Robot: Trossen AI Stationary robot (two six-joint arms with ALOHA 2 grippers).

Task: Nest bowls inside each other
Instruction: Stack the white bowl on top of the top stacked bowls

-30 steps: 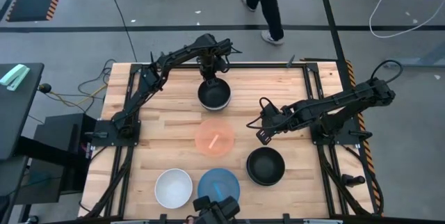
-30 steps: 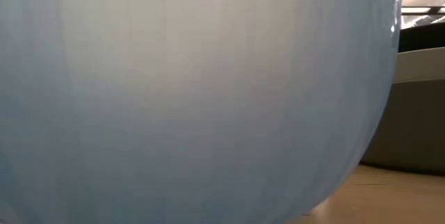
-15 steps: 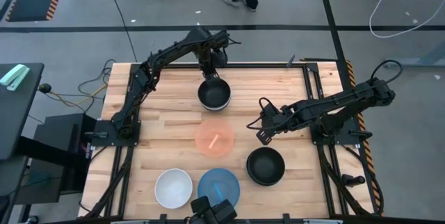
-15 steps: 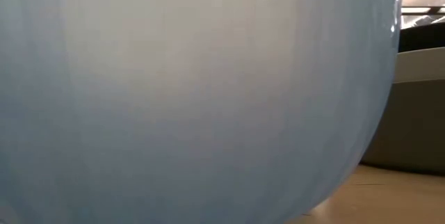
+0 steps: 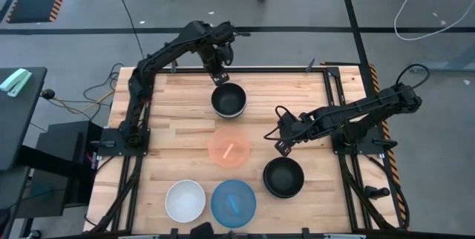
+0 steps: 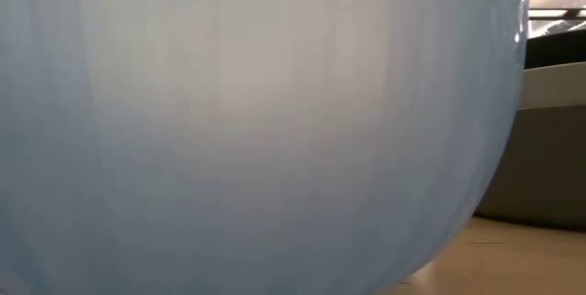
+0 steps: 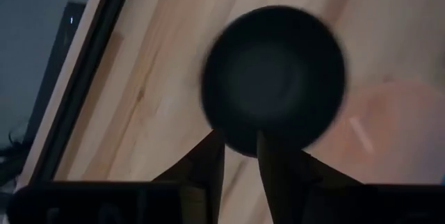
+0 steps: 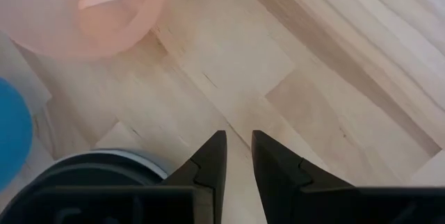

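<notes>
Around the pink bowl (image 5: pixel 228 146), four bowls or stacks remain separate, and the left gripper is partly open and the right partly open, both grasping nothing.

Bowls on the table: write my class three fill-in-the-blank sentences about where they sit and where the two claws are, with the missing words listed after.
1. Between the white bowl and the nearer black bowl sits the ______ bowl.
2. The left claw is high above the far rim of a ______ bowl, fingers partly open and holding nothing.
3. The right claw, partly open and also empty, hangs over bare wood of the table, between the black bowl and the ______ bowl.

Missing words: blue; black; pink
</notes>
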